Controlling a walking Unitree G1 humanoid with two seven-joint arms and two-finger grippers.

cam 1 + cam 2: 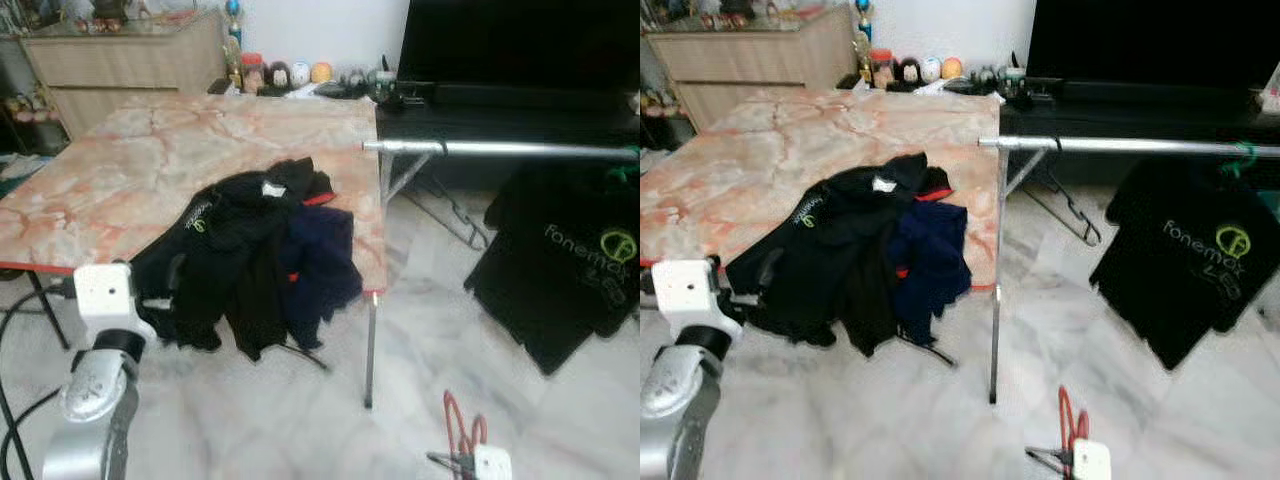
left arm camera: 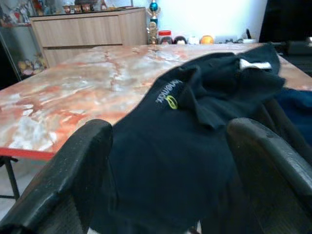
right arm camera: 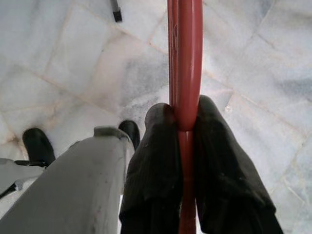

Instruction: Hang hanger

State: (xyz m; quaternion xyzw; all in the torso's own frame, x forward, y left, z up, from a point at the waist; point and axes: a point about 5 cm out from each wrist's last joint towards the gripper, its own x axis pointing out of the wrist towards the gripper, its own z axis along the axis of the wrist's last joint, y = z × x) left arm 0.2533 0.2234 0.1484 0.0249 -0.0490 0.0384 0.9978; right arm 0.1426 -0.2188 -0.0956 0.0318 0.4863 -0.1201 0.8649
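Right tool pinching red hanger low over floor; rail awaiting it. Left tool spread, facing shirts.

Left claw agape, black shirt btwn fingers

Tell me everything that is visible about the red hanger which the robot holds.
The red hanger is thin, smooth and glossy, apparently plastic or coated wire. The right gripper is shut on it, one black finger pressing each side of its strands. In the head views it shows as narrow red loops rising from the gripper, low at the robot's right, above the pale marble floor. Its hook cannot be made out. It touches nothing but the fingers, and no garment hangs on it.
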